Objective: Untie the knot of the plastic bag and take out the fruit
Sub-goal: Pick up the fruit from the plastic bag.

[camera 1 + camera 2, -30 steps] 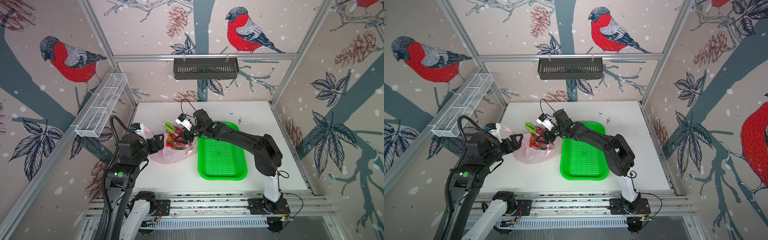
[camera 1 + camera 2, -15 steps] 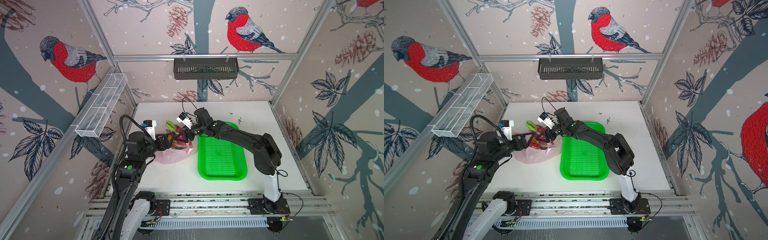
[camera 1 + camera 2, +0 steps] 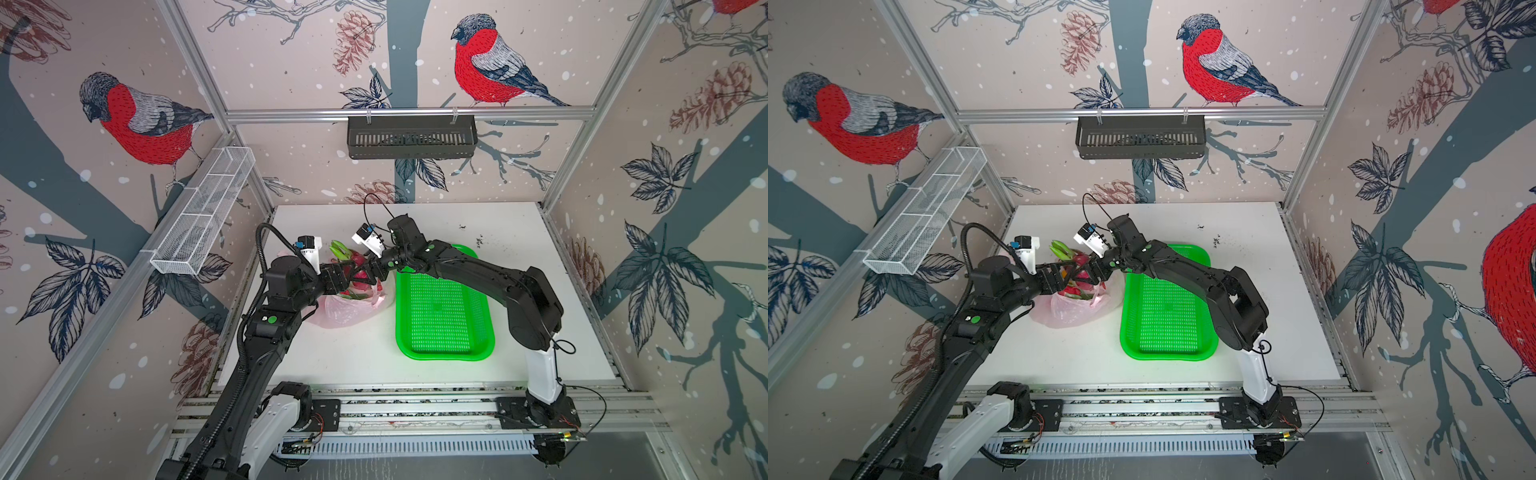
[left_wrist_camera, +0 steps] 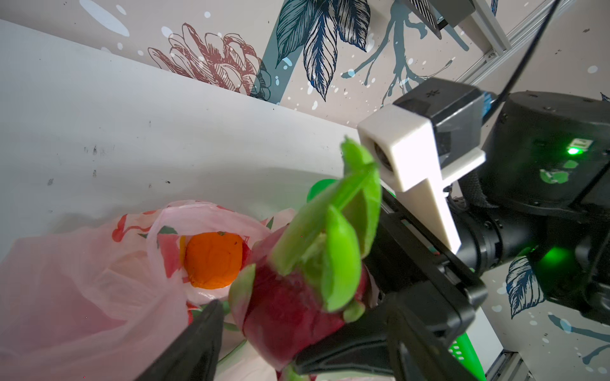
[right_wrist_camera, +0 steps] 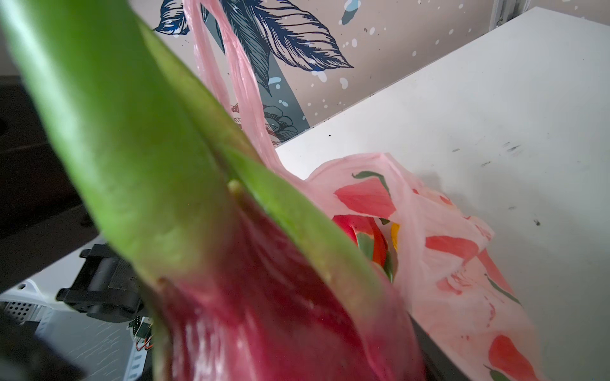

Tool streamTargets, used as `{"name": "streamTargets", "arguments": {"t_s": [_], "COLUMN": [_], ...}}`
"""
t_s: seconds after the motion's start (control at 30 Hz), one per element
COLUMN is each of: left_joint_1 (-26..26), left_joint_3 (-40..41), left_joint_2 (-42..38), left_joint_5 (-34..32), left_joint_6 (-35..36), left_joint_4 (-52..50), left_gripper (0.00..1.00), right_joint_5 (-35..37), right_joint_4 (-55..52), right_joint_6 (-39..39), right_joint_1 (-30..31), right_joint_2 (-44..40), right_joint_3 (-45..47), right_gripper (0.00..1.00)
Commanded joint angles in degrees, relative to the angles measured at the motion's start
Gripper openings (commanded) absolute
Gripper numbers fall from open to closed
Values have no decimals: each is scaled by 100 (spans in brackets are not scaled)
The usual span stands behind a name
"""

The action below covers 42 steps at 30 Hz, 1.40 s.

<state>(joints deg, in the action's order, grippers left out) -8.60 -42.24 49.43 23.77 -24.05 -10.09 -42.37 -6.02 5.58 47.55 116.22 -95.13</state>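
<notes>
On white table point(image 3: 519, 232), bright green perforated plastic tray point(image 3: 444, 324) beside crumpled translucent pink plastic bag point(image 3: 345, 311). Over bag, right gripper point(image 3: 370, 272) clamps pink-red green-scaled dragon fruit point(image 4: 290, 313); left gripper point(image 3: 347, 276) jaws wide, flanking it. Inside bag, round orange citrus point(image 4: 213, 260).

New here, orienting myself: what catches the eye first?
A magenta dragon fruit with green scales, gripped by the right end effector, sits at the mouth of the crinkly pale-pink plastic bag on the white table. A bright green perforated tray lies beside it, and red-breasted birds cover the walls.
</notes>
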Motion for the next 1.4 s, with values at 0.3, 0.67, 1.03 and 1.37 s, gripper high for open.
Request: {"name": "streamTargets", "arguments": {"t_s": [0.3,0.67,1.03,1.37], "left_joint_1": [-28,-89,-167,-168], "left_joint_3": [170,226,282,295], "left_joint_2": [171,426,481,291], "left_joint_5": [135,189,69,-90], "left_joint_6": [-270,-387,-433,-451], "left_joint_4": [1238,1641,1765,1794], "left_gripper": [68,45,1,0], "right_joint_5": [-60,-34,-1,172], "right_joint_4": [43,-35,-48,0], "right_joint_6": [-77,-118,-137,-154], "right_joint_1": [18,24,24,27], "right_joint_2": [6,16,-12,-133], "right_joint_3": [-49,-84,-60,73], "right_gripper": [26,25,25,33]}}
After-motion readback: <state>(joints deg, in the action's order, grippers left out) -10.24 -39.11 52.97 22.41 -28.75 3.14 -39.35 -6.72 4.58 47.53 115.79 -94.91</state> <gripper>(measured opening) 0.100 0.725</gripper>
